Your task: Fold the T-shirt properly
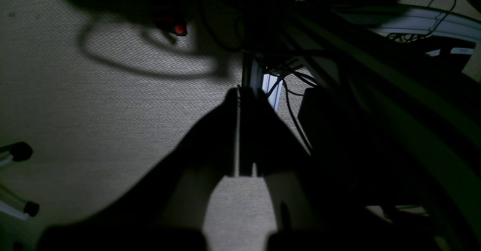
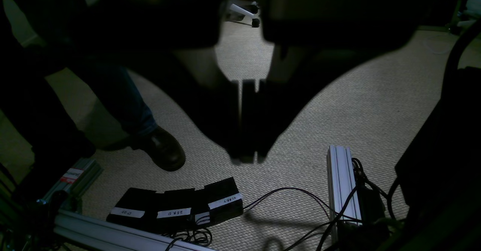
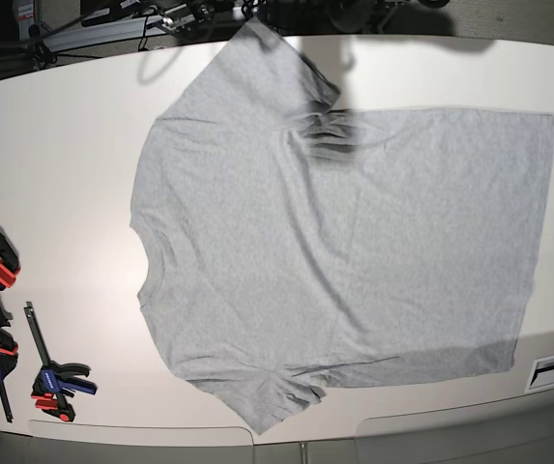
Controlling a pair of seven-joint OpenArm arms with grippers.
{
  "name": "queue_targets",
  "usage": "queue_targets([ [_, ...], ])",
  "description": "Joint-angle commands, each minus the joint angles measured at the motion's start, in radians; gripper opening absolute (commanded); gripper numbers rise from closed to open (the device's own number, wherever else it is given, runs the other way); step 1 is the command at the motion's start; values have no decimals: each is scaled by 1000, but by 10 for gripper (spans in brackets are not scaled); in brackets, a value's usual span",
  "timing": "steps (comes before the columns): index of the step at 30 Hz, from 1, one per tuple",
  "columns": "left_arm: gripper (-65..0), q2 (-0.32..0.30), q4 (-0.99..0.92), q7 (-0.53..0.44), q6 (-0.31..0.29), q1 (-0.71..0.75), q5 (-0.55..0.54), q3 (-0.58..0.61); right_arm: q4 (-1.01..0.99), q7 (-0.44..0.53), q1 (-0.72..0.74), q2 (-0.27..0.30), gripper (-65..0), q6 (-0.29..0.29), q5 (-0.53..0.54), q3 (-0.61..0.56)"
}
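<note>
Shirt (image 3: 344,251) lies flat on the bench (image 3: 73,193), collar left, hem right. Both my claws, left (image 1: 246,93) and right (image 2: 246,157), hang closed and empty over the floor, neither closer.

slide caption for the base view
Grey T-shirt spread flat and unfolded on a white table, clamps along one edge.

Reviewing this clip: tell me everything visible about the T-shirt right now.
The T-shirt is light heather-grey, soft knit fabric, short-sleeved, plain on the side showing. It lies spread flat and unfolded on the white table, collar toward the base view's left, hem toward its right, one sleeve at the top, one at the bottom edge. Slight wrinkles gather near the upper sleeve. Nothing but the table touches it.
</note>
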Motion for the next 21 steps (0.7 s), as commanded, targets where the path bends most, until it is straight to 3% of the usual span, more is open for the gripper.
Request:
queue_targets([
  [1,-650,0,5,-1,-5,3,-2,2,5,4,3,0,-650,-11,6,3],
  [21,-650,-12,143,-1,-5,116,-14,2,5,4,-10,3,-650,-11,6,3],
])
